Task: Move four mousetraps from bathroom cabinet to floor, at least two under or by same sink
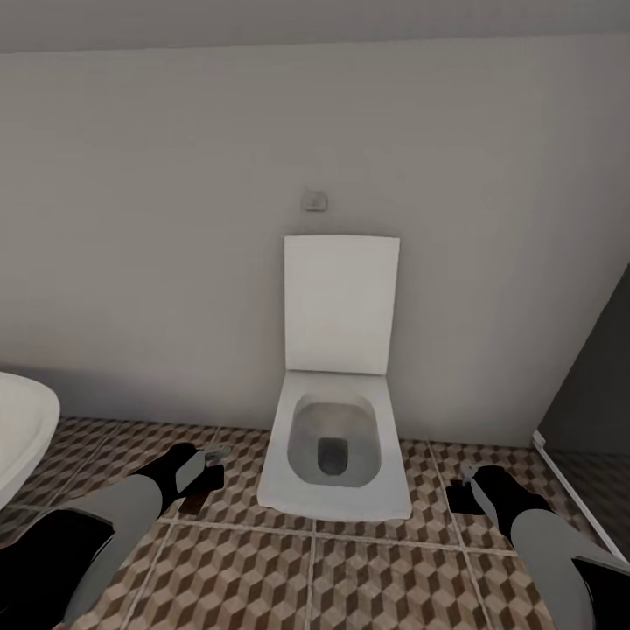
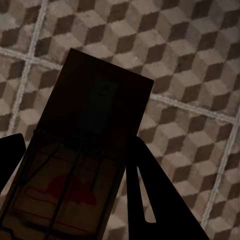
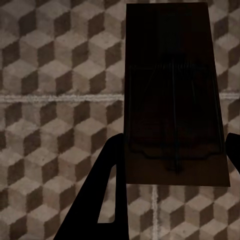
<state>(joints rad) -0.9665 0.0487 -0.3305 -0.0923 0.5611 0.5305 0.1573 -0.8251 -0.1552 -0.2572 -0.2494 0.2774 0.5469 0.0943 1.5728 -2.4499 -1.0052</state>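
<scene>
My left gripper (image 1: 208, 462) hangs low over the bathroom floor (image 1: 350, 569), shut on a mousetrap (image 2: 85, 150). That tan board with dark wire and a red mark sits between the dark fingers (image 2: 145, 195). My right gripper (image 1: 465, 492) is to the right of the toilet, also low, and is shut on a second mousetrap (image 3: 172, 95). This one looks dark and shadowed, and it sticks out past the fingers (image 3: 102, 195). Cube-patterned tiles (image 2: 190, 60) lie under both traps. The cabinet is out of view, and the sink is partly in view.
A white toilet (image 1: 337, 437) with its lid up stands against the grey wall straight ahead, between my two arms. A white rounded fixture (image 1: 19, 429) juts in at the left edge. A dark panel with a pale sill (image 1: 577, 499) runs along the right side.
</scene>
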